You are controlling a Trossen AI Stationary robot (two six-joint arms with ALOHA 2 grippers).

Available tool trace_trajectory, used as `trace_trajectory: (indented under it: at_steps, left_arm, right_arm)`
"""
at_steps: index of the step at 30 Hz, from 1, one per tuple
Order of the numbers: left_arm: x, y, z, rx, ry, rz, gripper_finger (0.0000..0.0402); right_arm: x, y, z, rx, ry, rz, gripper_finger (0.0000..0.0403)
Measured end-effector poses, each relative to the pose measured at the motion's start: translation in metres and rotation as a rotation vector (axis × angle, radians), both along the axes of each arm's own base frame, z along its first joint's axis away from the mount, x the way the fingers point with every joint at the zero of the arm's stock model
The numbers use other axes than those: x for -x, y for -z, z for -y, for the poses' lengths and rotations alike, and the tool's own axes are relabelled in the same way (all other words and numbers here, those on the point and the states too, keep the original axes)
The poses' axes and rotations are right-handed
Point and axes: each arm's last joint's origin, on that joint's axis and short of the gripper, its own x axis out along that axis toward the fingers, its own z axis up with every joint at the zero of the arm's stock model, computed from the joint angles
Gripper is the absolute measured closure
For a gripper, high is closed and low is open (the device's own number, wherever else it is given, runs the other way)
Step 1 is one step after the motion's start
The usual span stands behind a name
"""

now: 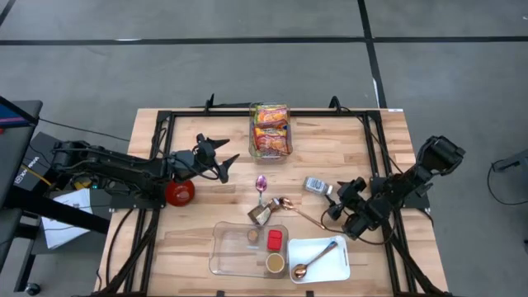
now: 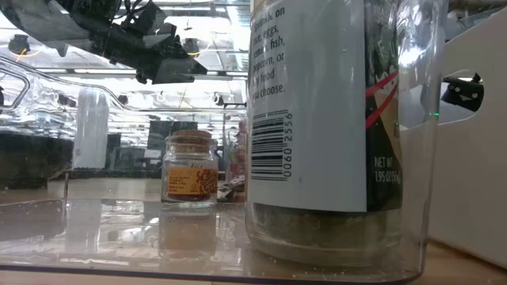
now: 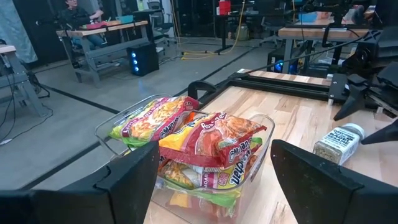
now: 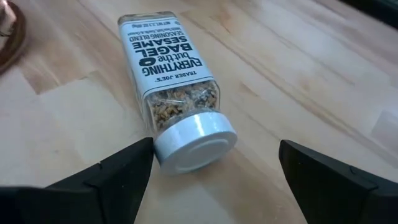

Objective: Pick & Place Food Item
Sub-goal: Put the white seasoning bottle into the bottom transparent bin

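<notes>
A seasoning jar (image 4: 174,93) with a white cap (image 4: 194,144) lies on its side on the wooden table (image 1: 388,148), right of centre. My right gripper (image 4: 214,180) is open just short of the cap, one finger to each side, touching nothing. In the high view it (image 1: 334,204) stands right beside the jar (image 1: 316,186). My left gripper (image 1: 229,153) is open above the table's left half, pointing at a clear bin (image 3: 261,124) of noodle packets (image 3: 205,140) at the far middle.
A clear tray (image 1: 223,247) at the near middle holds small jars (image 2: 190,170). To its right, a white tray (image 1: 330,264) holds a copper spoon (image 1: 312,260). A purple spoon (image 1: 261,183) and a copper cup (image 1: 262,214) lie mid-table, and a red object (image 1: 180,191) lies at the table's left.
</notes>
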Motion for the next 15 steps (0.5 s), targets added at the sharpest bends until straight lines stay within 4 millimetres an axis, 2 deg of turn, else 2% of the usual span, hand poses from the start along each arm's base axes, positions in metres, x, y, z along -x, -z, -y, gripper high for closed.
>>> trace_trajectory:
  at_steps: [8,15]
  left_arm:
    - [0.0000,0.0000,0.0000,0.000,0.000,0.000,0.0100]
    - [0.0000,0.0001,0.0000,0.000,0.000,-0.001,0.0100]
  right_arm:
    - [-0.0038,-0.0003,0.0060,0.055,-0.016,-0.061,0.0063]
    - [-0.0064,-0.0092,0.0102,0.062,-0.046,-0.065,0.0063]
